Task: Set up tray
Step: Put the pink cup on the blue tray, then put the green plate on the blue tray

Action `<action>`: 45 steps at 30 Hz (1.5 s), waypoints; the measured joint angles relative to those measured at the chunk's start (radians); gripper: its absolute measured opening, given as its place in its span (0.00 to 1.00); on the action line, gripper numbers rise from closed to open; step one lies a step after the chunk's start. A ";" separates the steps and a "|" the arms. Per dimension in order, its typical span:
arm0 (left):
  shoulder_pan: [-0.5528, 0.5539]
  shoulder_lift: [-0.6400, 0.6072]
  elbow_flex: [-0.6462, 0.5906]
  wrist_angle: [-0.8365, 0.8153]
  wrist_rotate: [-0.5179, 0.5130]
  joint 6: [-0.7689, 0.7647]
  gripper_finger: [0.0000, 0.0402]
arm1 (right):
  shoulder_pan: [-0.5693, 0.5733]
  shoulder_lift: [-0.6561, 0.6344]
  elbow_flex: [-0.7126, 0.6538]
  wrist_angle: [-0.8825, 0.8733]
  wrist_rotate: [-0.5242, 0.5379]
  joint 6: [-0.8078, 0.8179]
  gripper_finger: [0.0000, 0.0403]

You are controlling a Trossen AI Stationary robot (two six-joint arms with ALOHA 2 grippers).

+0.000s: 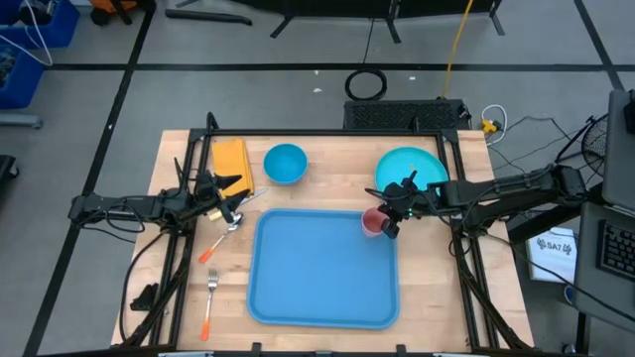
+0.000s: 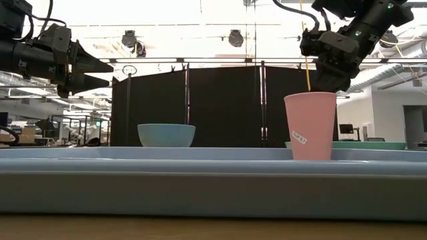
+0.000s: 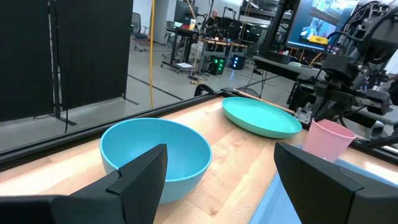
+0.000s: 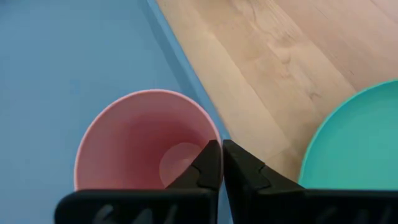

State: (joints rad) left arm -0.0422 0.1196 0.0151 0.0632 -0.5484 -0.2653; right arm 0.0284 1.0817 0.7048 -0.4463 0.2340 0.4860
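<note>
Right hand (image 4: 222, 163) pinches the pink cup's (image 1: 374, 222) rim at the tray's (image 1: 322, 283) one-o'clock corner.
Best released only once seated flat; left hand (image 3: 221, 180) waits, fingers apart, at nine o'clock.

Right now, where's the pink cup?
In the high view, the pink cup stands upright in the blue tray's far right corner, beside the teal plate, with the right gripper just above its rim.

Grey floor (image 1: 298, 50) crossed by dark lines is seen beyond the table. Black partition panels (image 2: 220, 107) are set behind it. Ceiling lights (image 2: 200, 27) glare overhead. Desks with monitors (image 3: 217, 43) are glimpsed farther off.
</note>
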 joint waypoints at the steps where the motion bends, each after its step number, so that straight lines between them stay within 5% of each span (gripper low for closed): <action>1: 0.000 0.000 0.000 0.000 0.000 0.000 0.75 | 0.000 0.000 0.000 0.000 0.000 0.000 0.03; 12: 0.000 0.000 0.000 0.000 0.000 0.000 0.75 | 0.000 0.000 0.001 0.008 -0.005 0.000 0.09; 31: 0.000 0.000 0.000 -0.002 0.000 0.000 0.75 | -0.038 -0.010 0.001 0.008 0.032 -0.067 0.39; 45: 0.000 0.000 0.001 -0.007 0.000 0.001 0.75 | -0.138 -0.260 0.002 -0.089 0.025 -0.086 0.39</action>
State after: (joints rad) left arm -0.0422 0.1196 0.0158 0.0566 -0.5480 -0.2638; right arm -0.1094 0.8212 0.7067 -0.5356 0.2588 0.3997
